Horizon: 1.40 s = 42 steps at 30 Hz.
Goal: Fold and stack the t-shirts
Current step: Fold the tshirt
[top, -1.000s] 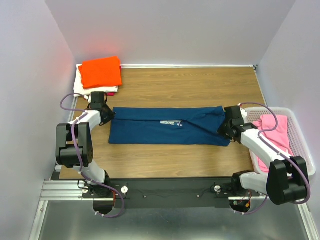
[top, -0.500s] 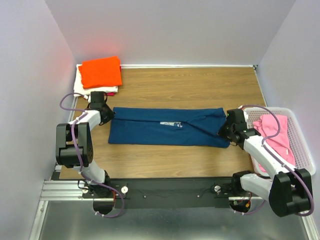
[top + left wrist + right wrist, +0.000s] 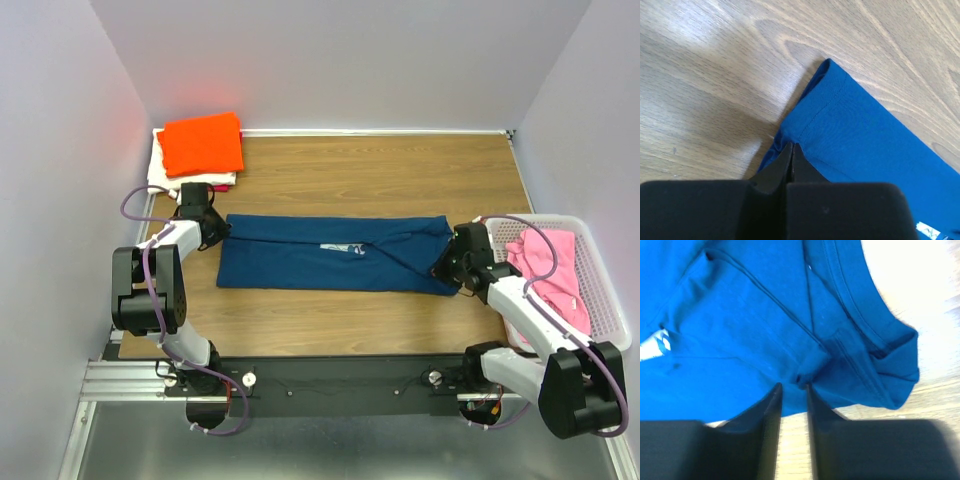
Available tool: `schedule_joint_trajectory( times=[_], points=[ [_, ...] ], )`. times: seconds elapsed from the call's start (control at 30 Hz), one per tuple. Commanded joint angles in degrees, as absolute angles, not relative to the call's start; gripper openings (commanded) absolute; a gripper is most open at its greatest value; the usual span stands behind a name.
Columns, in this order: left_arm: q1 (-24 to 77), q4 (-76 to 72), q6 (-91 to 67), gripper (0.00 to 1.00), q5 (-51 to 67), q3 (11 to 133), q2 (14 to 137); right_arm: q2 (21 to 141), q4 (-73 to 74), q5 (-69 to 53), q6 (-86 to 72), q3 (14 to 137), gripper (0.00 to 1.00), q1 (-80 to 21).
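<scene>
Navy t-shirt (image 3: 330, 255) lay as a long folded band mid-tabletop (image 3: 380, 170) | left gripper (image 3: 791, 147) pressed together, pinching its left hem corner | right gripper (image 3: 792, 387) slightly spread at the collar end | cloth soft, light, limp: best gripped at the corners | orange t-shirt (image 3: 203, 143) stacked far-left, pink t-shirt (image 3: 550, 260) in basket (image 3: 600, 290) right, neither likely obstructing

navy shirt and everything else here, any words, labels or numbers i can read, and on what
Nothing here can be read.
White print on the navy shirt: too small in the top view, blurred and cut off at the frame edge in both wrist views.
Orange shirt, pink shirt, basket: no writing shows.
</scene>
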<state>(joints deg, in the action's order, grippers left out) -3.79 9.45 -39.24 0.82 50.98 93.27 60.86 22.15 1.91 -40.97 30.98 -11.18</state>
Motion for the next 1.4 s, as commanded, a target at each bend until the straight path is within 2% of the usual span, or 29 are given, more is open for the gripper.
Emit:
schedule_joint_trajectory(
  times=[0.0,0.07,0.2,0.3,0.37,0.77,1.37],
  points=[
    [-4.4,8.8,-38.9,0.22,2.9,51.9,93.2,59.6,21.4,0.4,-40.8,29.6,0.49,-11.0],
    [-4.4,9.0,-38.7,0.34,3.2,52.0,92.6,58.0,21.5,0.5,-40.9,29.9,0.58,-11.1],
    [-4.4,10.6,-37.4,0.39,2.5,53.1,90.6,57.1,21.6,0.4,-40.2,32.5,0.6,-11.1],
    [-4.4,11.8,-36.0,0.39,2.1,54.5,88.9,60.0,20.7,0.4,-38.1,36.7,0.58,-11.1],
    [-4.4,11.7,-34.1,0.39,3.2,55.2,88.5,64.8,19.3,1.1,-36.7,39.0,0.52,-11.1],
    [-3.1,11.6,-27.3,0.38,11.8,57.3,86.2,88.2,10.1,2.9,-31.1,52.5,0.49,-11.1],
    [-3.0,10.1,-26.3,0.36,14.1,55.8,84.8,95.9,5.5,0.9,-33.0,53.1,0.47,-13.6]
  ],
)
